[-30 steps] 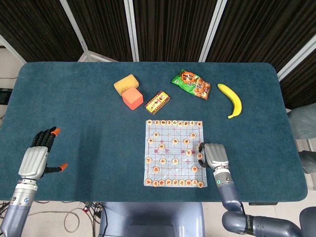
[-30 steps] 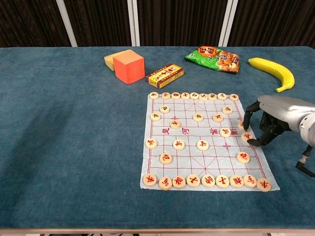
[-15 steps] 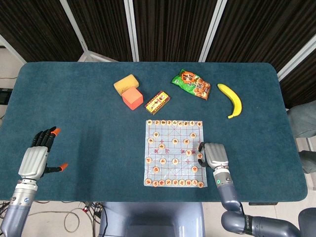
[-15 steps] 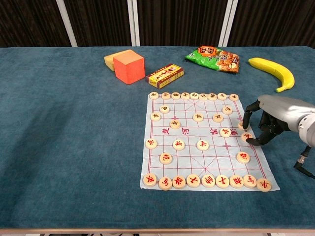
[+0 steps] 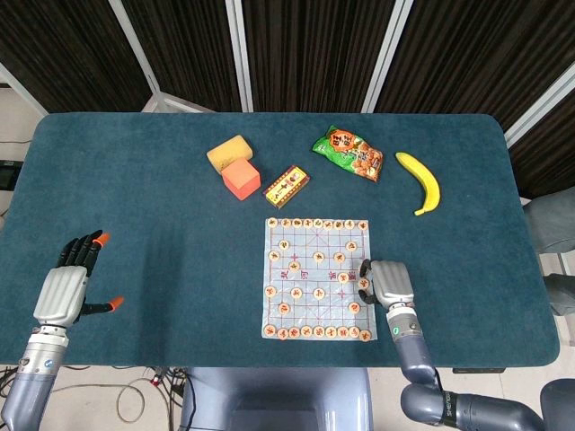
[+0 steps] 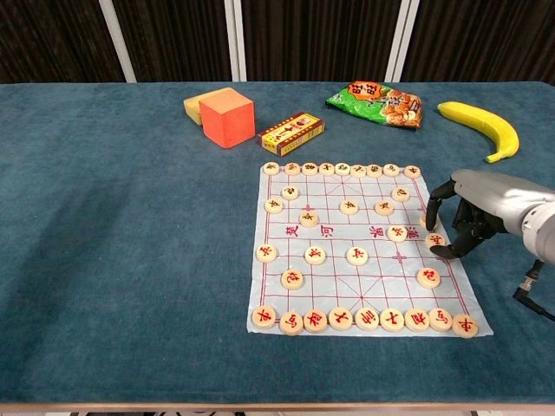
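A paper Chinese chess board [image 6: 334, 299] [image 5: 310, 235] lies at the table's middle front, with several round wooden pieces on it. My right hand [image 6: 486, 204] [image 5: 390, 284] sits at the board's right edge, its fingers curled down. Dark fingertips close around one chess piece [image 6: 434, 240] [image 5: 364, 284] that still rests on the board. My left hand [image 5: 65, 289] lies far left near the front edge, fingers spread and holding nothing; the chest view does not show it.
Behind the board lie a small red and yellow box [image 6: 292, 132], an orange cube [image 6: 227, 118] against a yellow sponge [image 6: 198, 105], a green snack bag [image 6: 375, 103] and a banana [image 6: 481, 126]. The blue cloth covers the whole table.
My right hand has shifted very slightly left along the board's edge, fingers staying around the same piece. The left hand has not moved.
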`<state>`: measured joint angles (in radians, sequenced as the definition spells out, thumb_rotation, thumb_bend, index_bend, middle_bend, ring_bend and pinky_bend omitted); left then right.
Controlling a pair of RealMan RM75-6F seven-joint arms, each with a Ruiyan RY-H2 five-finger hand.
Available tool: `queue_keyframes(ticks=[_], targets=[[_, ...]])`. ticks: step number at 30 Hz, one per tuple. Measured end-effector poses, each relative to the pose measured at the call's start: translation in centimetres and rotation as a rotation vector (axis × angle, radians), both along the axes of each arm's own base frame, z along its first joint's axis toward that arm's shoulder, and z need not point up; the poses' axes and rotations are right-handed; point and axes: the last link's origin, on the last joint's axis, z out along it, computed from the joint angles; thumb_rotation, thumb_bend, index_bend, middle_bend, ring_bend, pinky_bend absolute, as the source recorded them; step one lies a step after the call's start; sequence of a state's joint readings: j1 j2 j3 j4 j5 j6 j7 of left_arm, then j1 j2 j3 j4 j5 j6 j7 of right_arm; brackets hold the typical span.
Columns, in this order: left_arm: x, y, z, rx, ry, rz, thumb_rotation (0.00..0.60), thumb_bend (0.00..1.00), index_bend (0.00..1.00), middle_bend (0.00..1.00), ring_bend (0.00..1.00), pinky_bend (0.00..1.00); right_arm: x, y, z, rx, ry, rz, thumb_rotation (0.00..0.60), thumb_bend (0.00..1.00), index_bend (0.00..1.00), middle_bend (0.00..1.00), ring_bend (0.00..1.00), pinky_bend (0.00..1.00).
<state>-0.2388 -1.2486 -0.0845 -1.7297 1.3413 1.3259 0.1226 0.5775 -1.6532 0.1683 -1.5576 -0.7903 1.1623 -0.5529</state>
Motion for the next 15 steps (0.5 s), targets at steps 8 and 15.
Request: queue_keyframes(ticks=[8, 15], targets=[[0.0, 0.01, 0.0, 0.0, -0.001, 0.001, 0.6, 0.0, 0.0, 0.0, 0.0, 0.0, -0.3, 0.03, -0.2, 0.003, 0.006, -0.009, 0.6, 0.36, 0.48, 1.0, 1.0, 1.0], [0.05, 0.03, 0.03, 0.003, -0.006, -0.001, 0.6, 0.0, 0.0, 0.0, 0.0, 0.0, -0.31, 0.03, -0.39, 0.002, 0.006, -0.011, 0.6, 0.36, 0.49, 1.0, 1.0, 1.0]])
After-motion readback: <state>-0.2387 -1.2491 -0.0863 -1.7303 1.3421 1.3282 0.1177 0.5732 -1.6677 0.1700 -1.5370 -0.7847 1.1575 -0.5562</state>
